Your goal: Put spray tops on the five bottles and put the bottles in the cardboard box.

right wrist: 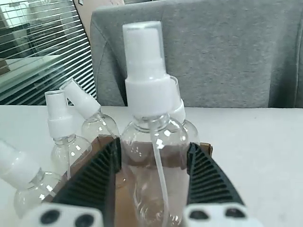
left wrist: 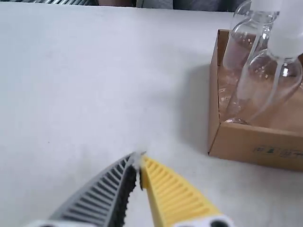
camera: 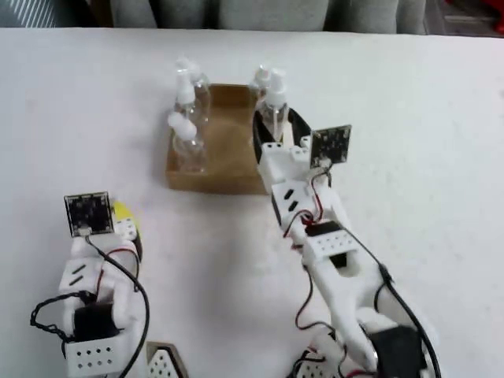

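Note:
The cardboard box (camera: 220, 179) stands mid-table and holds several clear bottles with white spray tops, three of them at its left side (camera: 189, 118). My right gripper (camera: 277, 126) is at the box's right side, shut on an upright capped bottle (right wrist: 151, 161) between its black fingers (right wrist: 97, 177). Another capped bottle (right wrist: 188, 128) stands just behind the held one. Whether the held bottle rests on the box floor I cannot tell. My left gripper (left wrist: 138, 163) is shut and holds nothing, low over bare table left of the box (left wrist: 236, 137).
Grey chair backs (right wrist: 213, 52) line the table's far edge. White tabletop (camera: 409, 94) stretches to both sides of the box. Both arm bases and their cables sit at the near edge.

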